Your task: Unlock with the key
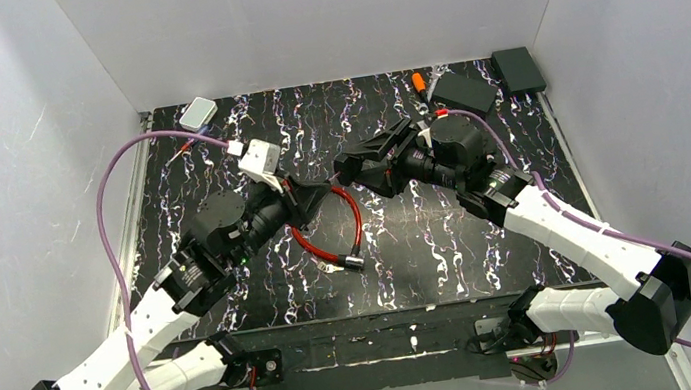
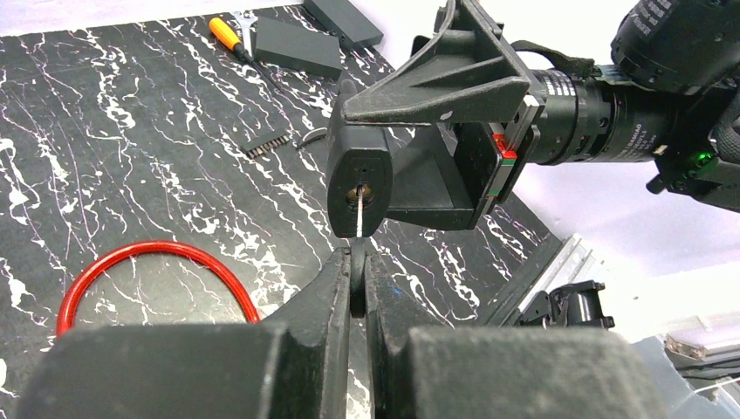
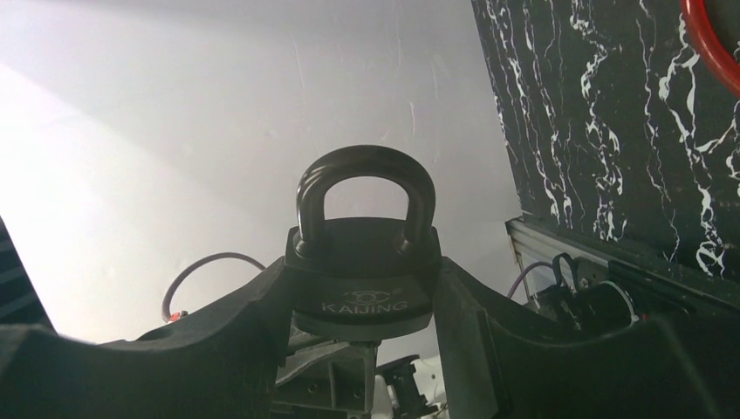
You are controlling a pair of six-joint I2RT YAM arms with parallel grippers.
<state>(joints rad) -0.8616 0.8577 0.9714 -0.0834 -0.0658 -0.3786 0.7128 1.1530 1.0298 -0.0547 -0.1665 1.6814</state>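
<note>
**Key meets keyhole, both grippers clamped**

We're above the middle of the tabletop (image 1: 429, 244), and the padlock (image 3: 365, 262) is up in the air. Its body is squeezed between the fingers of the right gripper (image 1: 358, 168), shackle closed and pointing away from the left gripper. We judge it a heavy, rigid lump of metal with smooth flanks, so a hold across the wide body is the one we want, and that's what we've got.

The key (image 2: 359, 218) is the opposite: thin, light, and liable to bend or swivel, so it is best pinched flat on its head. The left gripper (image 2: 356, 272) does just that, nearly closed, with only the head between its tips. The slim blade reaches into the keyhole on the padlock's bottom face; how deep, we can't say. A red cable loop (image 2: 157, 248) lies on the tabletop below.
</note>
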